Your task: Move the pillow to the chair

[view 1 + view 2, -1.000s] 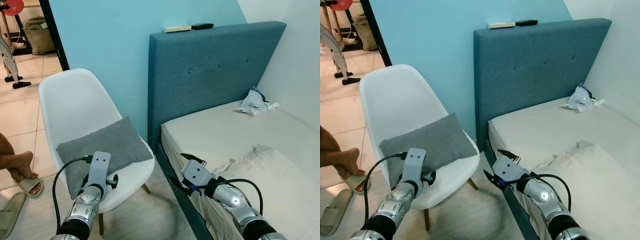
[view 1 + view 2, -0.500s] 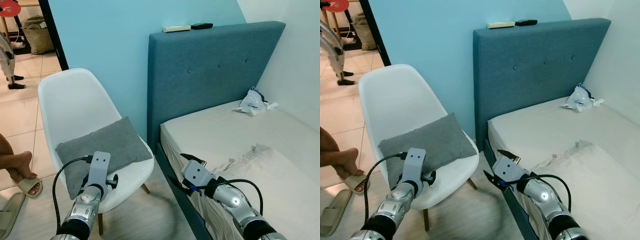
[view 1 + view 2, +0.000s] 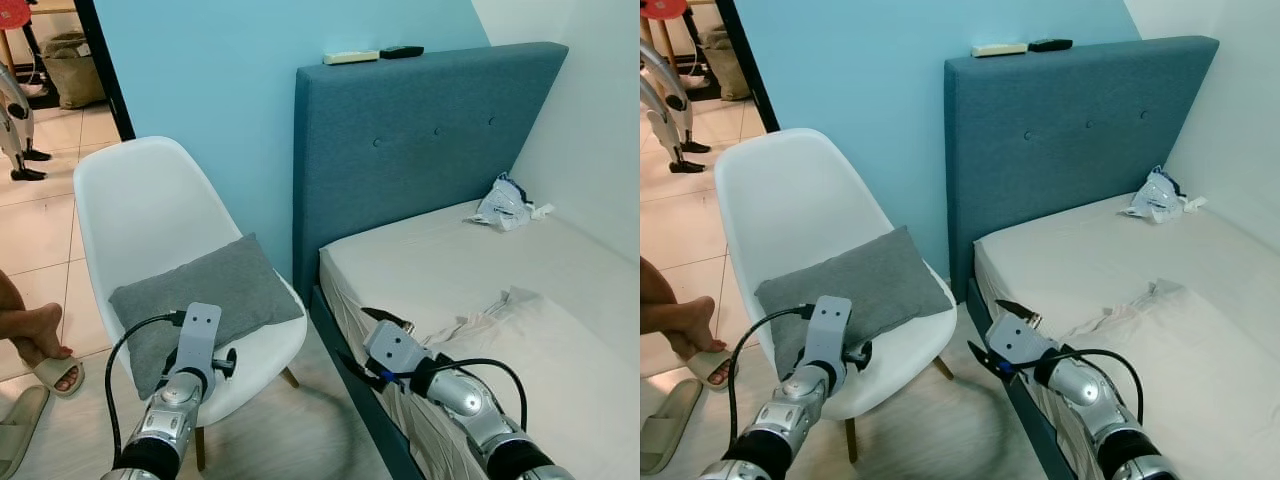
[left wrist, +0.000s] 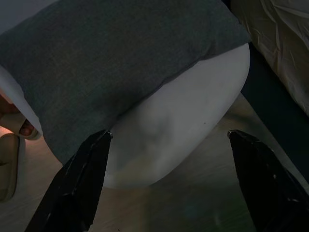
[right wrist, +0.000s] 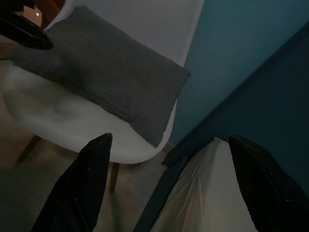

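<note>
Nearest to us, the left gripper (image 4: 166,181) hangs with its fingers spread wide and empty, just above the front edge of the chair (image 3: 130,205); the right gripper (image 5: 171,186) is likewise released, holding nothing, low beside the bed (image 3: 480,270). Beyond them the grey pillow (image 3: 200,300) lies flat on the white seat, one corner overhanging the seat edge toward the bed. Over the last second we see the pillow, the chair and both grippers keep their places; only the view drifts slightly. We judge the transfer complete, with both arms clear of the load. Farther off stand the blue headboard (image 3: 430,140), two remote controls (image 3: 375,55) on its top, and a crumpled bag (image 3: 503,203) on the mattress. A person's foot (image 3: 40,335) rests at left.
</note>
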You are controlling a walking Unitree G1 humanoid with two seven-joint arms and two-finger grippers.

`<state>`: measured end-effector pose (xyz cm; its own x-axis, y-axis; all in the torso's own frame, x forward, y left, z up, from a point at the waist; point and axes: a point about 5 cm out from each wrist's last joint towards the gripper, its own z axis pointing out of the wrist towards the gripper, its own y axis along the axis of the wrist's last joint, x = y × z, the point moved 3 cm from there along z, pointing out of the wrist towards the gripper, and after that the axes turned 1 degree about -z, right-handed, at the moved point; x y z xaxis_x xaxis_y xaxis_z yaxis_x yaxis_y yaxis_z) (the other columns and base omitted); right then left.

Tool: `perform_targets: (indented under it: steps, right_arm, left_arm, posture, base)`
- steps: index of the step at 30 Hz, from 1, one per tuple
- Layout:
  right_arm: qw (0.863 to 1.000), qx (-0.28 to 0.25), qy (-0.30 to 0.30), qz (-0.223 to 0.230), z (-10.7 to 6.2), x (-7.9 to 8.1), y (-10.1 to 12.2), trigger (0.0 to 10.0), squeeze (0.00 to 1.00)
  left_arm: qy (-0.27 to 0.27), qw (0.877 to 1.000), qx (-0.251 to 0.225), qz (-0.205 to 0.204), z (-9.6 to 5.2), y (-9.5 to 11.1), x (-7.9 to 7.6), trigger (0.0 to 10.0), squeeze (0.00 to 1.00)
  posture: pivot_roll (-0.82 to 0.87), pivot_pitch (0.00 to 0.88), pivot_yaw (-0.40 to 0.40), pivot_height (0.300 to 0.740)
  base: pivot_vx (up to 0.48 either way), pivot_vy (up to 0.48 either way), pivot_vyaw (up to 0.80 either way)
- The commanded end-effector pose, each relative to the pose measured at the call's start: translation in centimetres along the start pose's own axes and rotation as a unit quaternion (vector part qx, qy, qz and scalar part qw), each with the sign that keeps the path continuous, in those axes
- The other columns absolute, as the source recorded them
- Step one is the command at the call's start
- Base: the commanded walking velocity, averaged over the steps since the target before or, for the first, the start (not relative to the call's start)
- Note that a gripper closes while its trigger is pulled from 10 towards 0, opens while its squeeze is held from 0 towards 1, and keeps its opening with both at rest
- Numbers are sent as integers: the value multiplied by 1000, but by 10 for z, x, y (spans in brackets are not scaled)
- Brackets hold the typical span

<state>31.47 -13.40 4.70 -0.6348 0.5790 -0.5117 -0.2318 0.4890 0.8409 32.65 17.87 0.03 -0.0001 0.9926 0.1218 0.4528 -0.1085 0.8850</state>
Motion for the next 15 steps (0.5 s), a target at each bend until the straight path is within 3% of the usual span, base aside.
perform_targets:
  steps: [1,15]
  right_arm:
    - [1000,0,-5,2,-2,-3,-2,10000,0]
    - [1000,0,-4,2,-2,-4,-1,10000,0]
  left_arm:
    - [-3,1000,4,1,0,-1,-3,10000,0]
    - [-1,1000,-1,-4,0,0,-3,10000,0]
  posture:
    - [-85,54,-47,740]
    - [-94,63,-47,740]
  base:
    - [0,0,0]
    - [0,0,0]
